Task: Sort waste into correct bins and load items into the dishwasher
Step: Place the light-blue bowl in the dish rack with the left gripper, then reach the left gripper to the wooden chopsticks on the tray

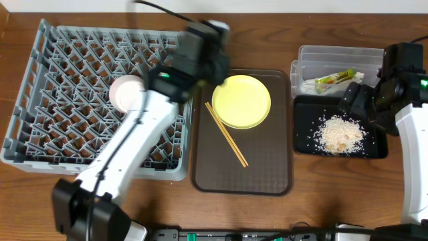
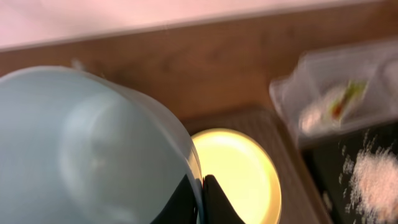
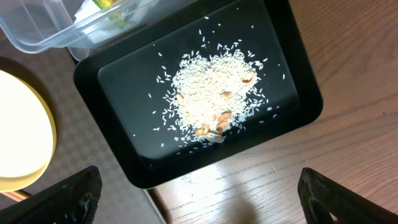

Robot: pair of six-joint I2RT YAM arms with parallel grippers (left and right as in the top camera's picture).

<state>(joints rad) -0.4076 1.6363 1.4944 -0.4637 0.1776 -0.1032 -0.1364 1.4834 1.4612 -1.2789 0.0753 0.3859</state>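
My left gripper (image 2: 202, 198) is shut on the rim of the light-blue bowl (image 2: 93, 146) and holds it up; in the overhead view it (image 1: 204, 43) is blurred, between the grey dish rack (image 1: 40, 87) and the pale-yellow plate (image 1: 241, 100). A round white dish (image 1: 127, 92) sits in the rack. The chopsticks (image 1: 226, 134) lie beside the plate. The clear tub (image 1: 334, 57) holds the green-and-orange wrapper (image 1: 338, 78) and white napkin. The black tray (image 3: 124, 74) holds the rice scraps (image 3: 211, 99). My right gripper (image 3: 199, 190) is open and empty above the table by the tray's near edge.
The plate and chopsticks lie on a brown serving tray (image 1: 267, 167) in the middle. The left arm stretches diagonally over the rack's right half. The clear tub and black tray stand side by side at the right, with the right arm (image 1: 408, 87) beside them.
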